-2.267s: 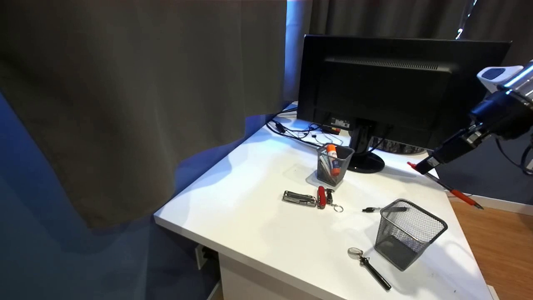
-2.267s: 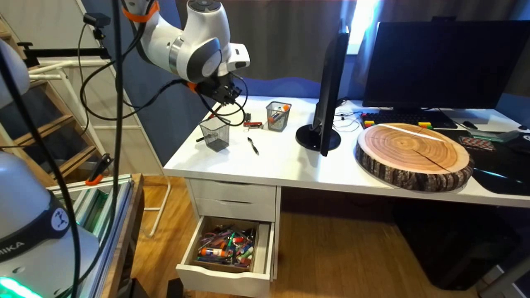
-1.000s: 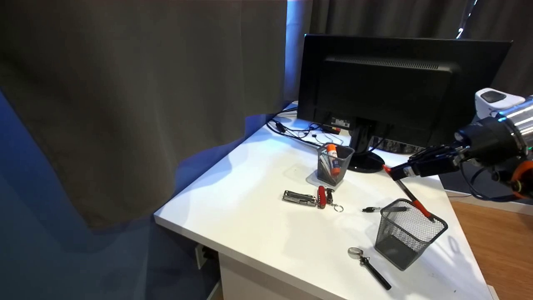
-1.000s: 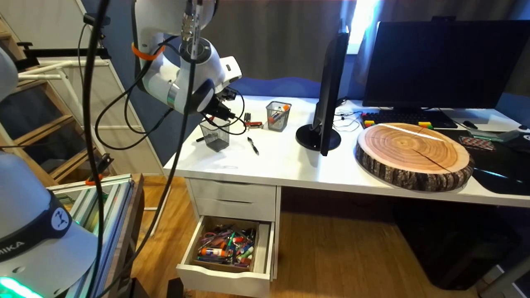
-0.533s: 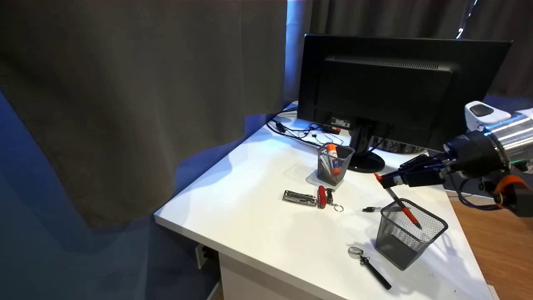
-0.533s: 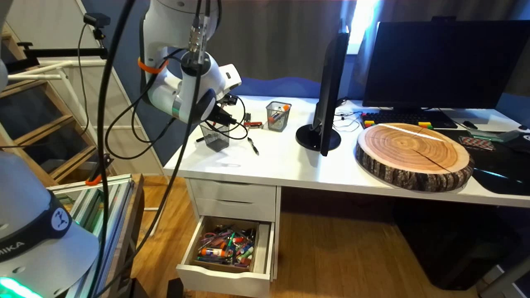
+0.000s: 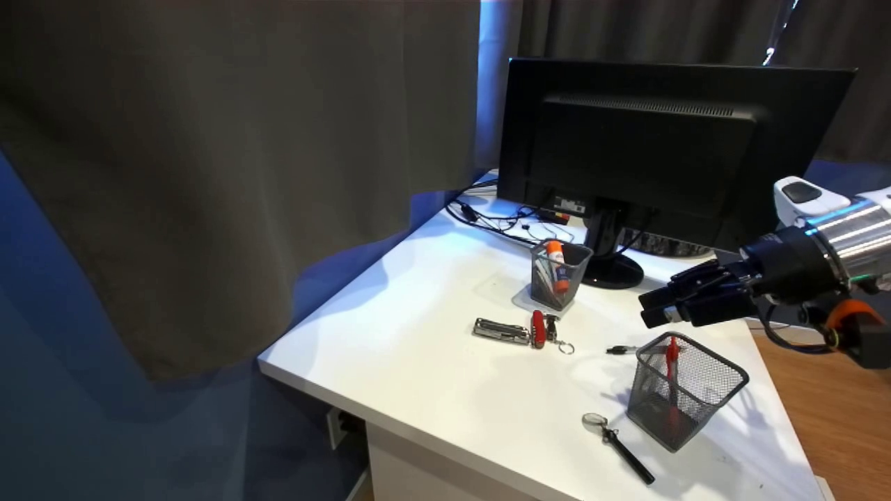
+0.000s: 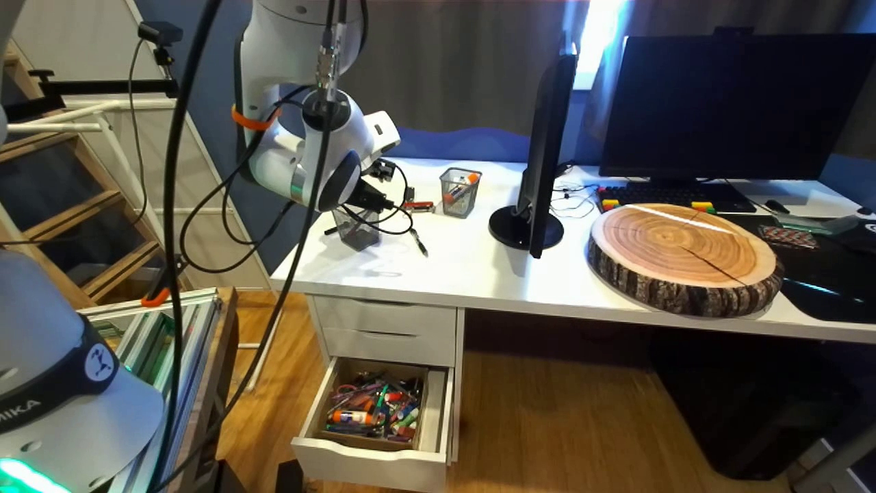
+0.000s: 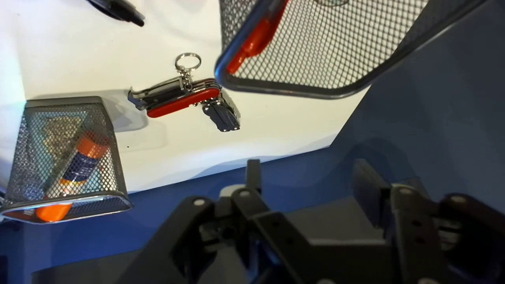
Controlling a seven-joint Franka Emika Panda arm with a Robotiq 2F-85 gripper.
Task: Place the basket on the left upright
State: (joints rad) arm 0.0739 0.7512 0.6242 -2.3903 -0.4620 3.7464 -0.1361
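The dark wire-mesh basket (image 7: 713,383) stands upright on its base at the near right of the white desk. It also shows in an exterior view (image 8: 356,237), partly behind the arm, and at the top of the wrist view (image 9: 335,59). A red pen (image 7: 672,358) leans inside it; the pen's red end also shows in the wrist view (image 9: 262,37). My gripper (image 7: 654,309) is open and empty, above and beside the basket's rim, not touching it. The wrist view shows its fingers (image 9: 307,173) wide apart with nothing between them.
A smaller mesh cup (image 7: 575,275) with an orange glue stick stands farther back. A multitool (image 7: 501,331), a red pocket knife (image 7: 537,330), a black pen (image 7: 619,350) and a magnifier (image 7: 623,452) lie on the desk. A monitor (image 7: 647,153) stands behind. A drawer (image 8: 373,465) is open below.
My gripper moved over the basket with the red pen in it, lowered, and opened. The pen has dropped from the fingers into the basket. The basket has not moved.
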